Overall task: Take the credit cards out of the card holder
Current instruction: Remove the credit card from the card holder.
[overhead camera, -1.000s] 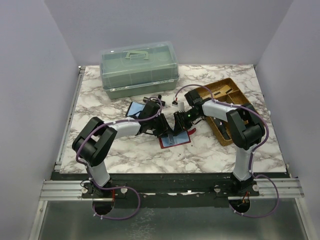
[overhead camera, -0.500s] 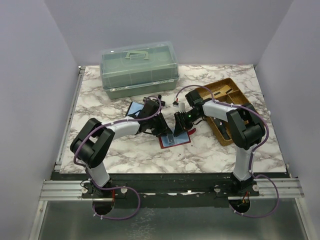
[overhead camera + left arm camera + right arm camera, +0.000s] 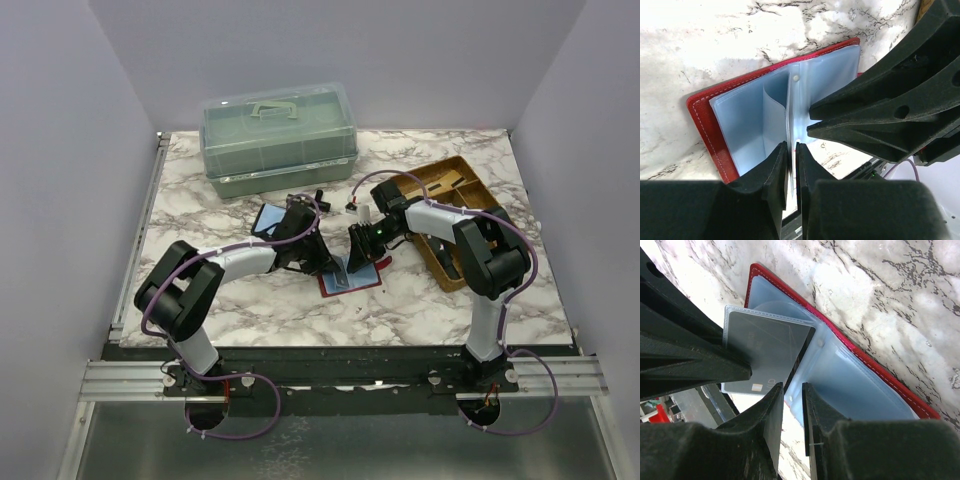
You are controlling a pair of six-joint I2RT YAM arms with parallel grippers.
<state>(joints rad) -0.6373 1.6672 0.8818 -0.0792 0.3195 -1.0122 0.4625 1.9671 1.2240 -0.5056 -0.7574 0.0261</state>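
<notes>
The card holder (image 3: 352, 281) lies open on the marble, a red wallet (image 3: 700, 120) with pale blue plastic sleeves (image 3: 855, 390). One grey credit card (image 3: 767, 352) stands up out of it in a clear sleeve. My left gripper (image 3: 792, 146) pinches this card's thin edge between nearly closed jaws; its fingers (image 3: 685, 355) show at the card's left side in the right wrist view. My right gripper (image 3: 793, 386) is closed narrowly on the edge of a blue sleeve leaf. In the top view the left gripper (image 3: 328, 264) and the right gripper (image 3: 358, 256) meet tip to tip over the wallet.
A green lidded toolbox (image 3: 278, 138) stands at the back left. A wooden tray (image 3: 455, 215) with small parts lies at the right under the right arm. A flat blue dark-edged item (image 3: 268, 220) lies left of the left gripper. A small black object (image 3: 362, 212) sits behind the grippers.
My left gripper's jaws have narrowed onto the card's edge, and the left arm has shifted slightly. The right gripper and the wallet have stayed in place.
</notes>
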